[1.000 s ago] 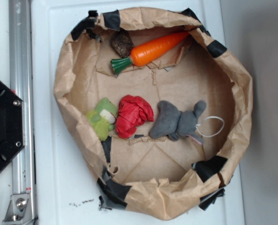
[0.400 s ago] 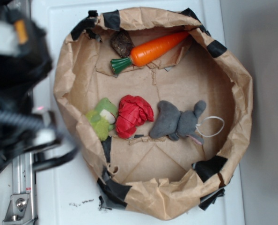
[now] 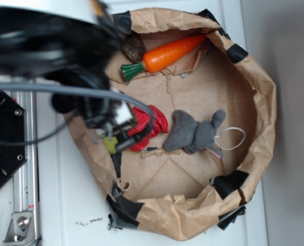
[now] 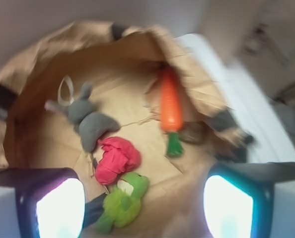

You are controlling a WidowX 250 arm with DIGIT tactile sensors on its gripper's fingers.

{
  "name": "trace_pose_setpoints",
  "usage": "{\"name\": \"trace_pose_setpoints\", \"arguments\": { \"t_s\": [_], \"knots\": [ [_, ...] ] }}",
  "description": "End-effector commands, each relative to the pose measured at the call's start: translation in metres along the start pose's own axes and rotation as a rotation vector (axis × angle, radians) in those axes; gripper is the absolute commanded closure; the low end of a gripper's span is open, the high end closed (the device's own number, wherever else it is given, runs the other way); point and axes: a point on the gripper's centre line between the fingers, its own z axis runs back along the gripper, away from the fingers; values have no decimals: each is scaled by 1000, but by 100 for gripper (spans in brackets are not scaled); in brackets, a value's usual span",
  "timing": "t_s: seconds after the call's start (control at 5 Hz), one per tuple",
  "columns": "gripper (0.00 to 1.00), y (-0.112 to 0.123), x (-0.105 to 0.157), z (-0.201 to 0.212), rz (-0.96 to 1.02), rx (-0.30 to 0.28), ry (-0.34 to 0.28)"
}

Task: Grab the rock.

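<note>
Wrist view: tool (image 4: pixel 143 198) jaws wide apart, empty; rock (image 4: pixel 193 133) lies well ahead, beside carrot (image 4: pixel 171 106).

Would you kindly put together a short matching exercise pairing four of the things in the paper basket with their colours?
Things:
1. rock
2. carrot
3. wrinkly ball
4. plush mouse

Colours:
A. grey
B. orange with a green top
C. dark brown
D. red

Pairs: 1-C, 2-B, 3-D, 4-A
</note>
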Motion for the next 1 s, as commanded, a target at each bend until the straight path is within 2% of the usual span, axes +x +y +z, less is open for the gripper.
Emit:
{"name": "trace_pose_setpoints", "arguments": {
  "t_s": [0.0, 0.2, 0.4, 0.8],
  "knots": [
    [0, 15, 31, -34, -481, -62, 23],
    [0, 14, 18, -64, -800, 133, 166],
    [0, 9, 8, -48, -537, 477, 11],
    [0, 9, 8, -48, -537, 477, 11]
  ]
}}
